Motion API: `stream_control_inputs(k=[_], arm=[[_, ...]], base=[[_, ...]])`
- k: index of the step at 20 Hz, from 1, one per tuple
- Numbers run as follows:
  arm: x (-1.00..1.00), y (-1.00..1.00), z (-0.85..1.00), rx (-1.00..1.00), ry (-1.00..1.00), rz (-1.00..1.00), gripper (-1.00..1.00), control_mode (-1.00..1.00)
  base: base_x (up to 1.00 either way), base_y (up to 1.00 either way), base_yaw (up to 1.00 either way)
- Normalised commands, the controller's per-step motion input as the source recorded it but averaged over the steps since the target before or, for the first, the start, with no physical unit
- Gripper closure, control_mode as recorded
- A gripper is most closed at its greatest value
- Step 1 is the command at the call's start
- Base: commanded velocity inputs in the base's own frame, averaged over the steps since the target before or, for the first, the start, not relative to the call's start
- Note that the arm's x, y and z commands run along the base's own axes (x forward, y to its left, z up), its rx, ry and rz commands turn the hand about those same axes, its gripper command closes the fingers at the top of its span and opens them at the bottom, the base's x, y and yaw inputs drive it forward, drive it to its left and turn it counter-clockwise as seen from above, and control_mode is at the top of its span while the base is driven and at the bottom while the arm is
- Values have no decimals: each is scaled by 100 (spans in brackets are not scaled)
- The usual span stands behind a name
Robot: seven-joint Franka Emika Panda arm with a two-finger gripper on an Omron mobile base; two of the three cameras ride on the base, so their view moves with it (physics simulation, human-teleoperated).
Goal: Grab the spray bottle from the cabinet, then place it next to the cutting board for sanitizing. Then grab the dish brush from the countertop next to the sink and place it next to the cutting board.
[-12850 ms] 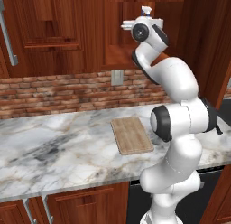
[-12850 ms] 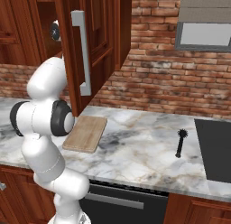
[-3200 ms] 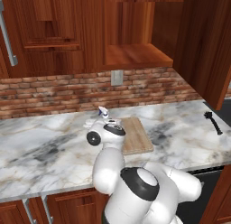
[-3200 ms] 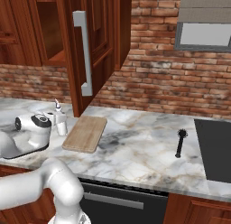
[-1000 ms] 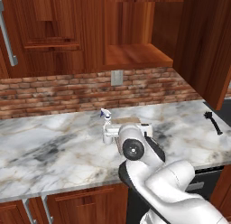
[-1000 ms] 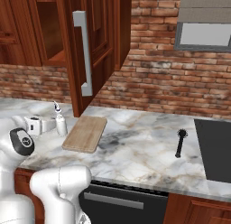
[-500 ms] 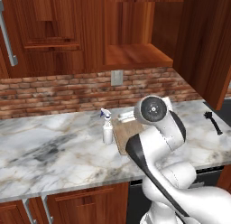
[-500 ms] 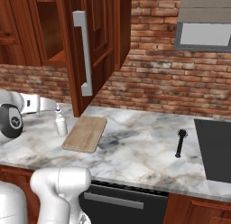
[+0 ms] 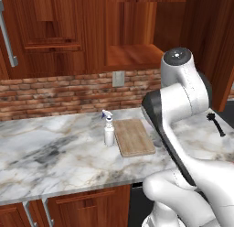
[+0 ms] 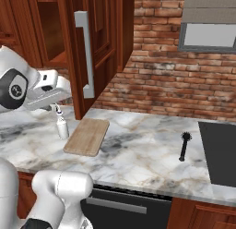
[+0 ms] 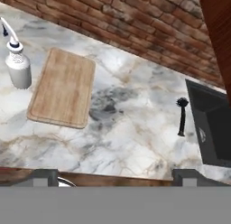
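A: What can go wrong from here?

B: The spray bottle (image 9: 109, 131) stands upright on the counter (image 9: 55, 162), just beside the left long edge of the cutting board (image 9: 133, 137). I judge this first part as done. The risk is the long way to the dish brush (image 10: 185, 146). It lies well apart from the board, near the dark sink (image 10: 218, 152). If the arm swings low over the board, it can knock the light bottle over.

A: And the grasp itself?

B: The brush is slim and lies flat on the marble. From the hand camera the handle (image 11: 182, 123) looks very thin, so a gripper that comes down a little to one side can close on nothing or push the brush toward the sink.

A: Is the gripper (image 10: 50, 87) holding something?

B: It hangs well to the right of the bottle, toward the front of the counter. The jaws are apart and hold nothing.

A: How does the brush look?

B: All black, a long straight handle, a small round head (image 11: 182, 102) with bristles. The head points toward the brick wall (image 11: 135, 26).
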Motion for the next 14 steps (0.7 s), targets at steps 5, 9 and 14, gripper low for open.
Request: stream_control_inputs(k=[5,9,14], arm=[[-19,-98,6,-1,7,-17,-100,-100],[-20,-100,0,11,2,-21,-100,-100],[-25,-92,0,17,-2,-20,-100,-100]], base=[[0,0,0],[0,0,0],[0,0,0]])
